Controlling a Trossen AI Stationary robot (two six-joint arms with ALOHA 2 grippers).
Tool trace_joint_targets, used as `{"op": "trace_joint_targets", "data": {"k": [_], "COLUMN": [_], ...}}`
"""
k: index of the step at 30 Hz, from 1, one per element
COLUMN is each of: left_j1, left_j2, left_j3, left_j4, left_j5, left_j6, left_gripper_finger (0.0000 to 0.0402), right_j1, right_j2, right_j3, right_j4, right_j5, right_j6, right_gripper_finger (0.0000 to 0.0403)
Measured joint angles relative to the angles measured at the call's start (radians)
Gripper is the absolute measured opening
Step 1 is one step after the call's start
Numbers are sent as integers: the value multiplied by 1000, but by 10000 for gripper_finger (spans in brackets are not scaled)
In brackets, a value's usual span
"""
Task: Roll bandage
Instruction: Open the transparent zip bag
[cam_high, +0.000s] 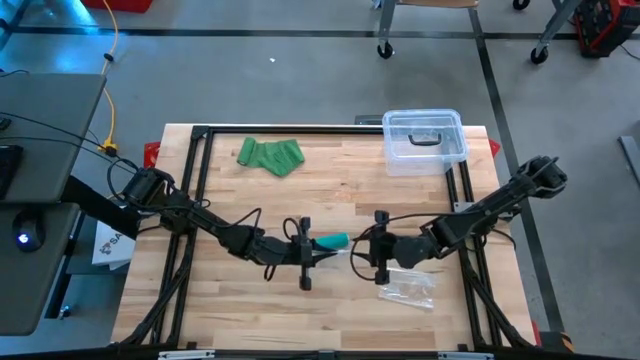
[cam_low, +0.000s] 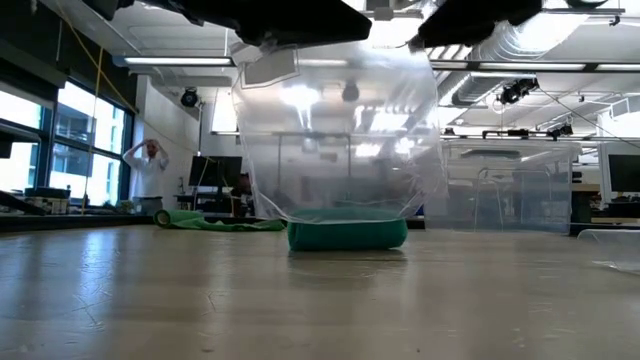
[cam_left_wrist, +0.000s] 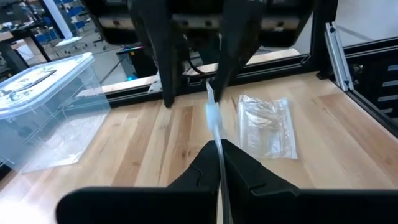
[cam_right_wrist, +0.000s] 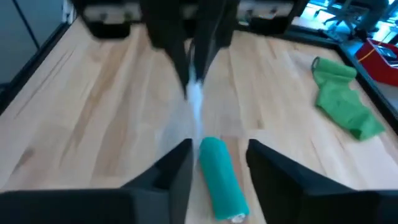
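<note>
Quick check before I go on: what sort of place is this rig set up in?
Probably a robotics lab or workshop. The wooden table stands on a bare concrete floor with taped lines, the low view shows ceiling strip lights and monitors, and a person stands by large windows.

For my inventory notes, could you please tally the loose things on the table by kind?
Rolled teal bandage: 1
Loose green bandage: 1
Clear plastic bags, counting the held one: 2
Clear plastic box with lid: 1
Total: 5
</note>
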Motion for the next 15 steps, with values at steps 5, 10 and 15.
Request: {"op": "trace_joint_targets", "data": {"k": [5, 10, 15], "left_j1": [0, 0, 0], "left_j2": [0, 0, 0], "left_j3": [0, 0, 0], "left_j4": [1, 4, 9], "left_j5": [0, 0, -2], "left_j6": [0, -1, -3], "left_gripper_finger": [1, 1, 0], "right_j1": [24, 20, 1], "right_j2": [0, 0, 0], "right_j3": [-139, -199, -200], "right_j4": [322, 505, 510], "right_j5": [37, 22, -15], "right_j6": [-64, -97, -103], "right_gripper_finger": [162, 131, 102]}}
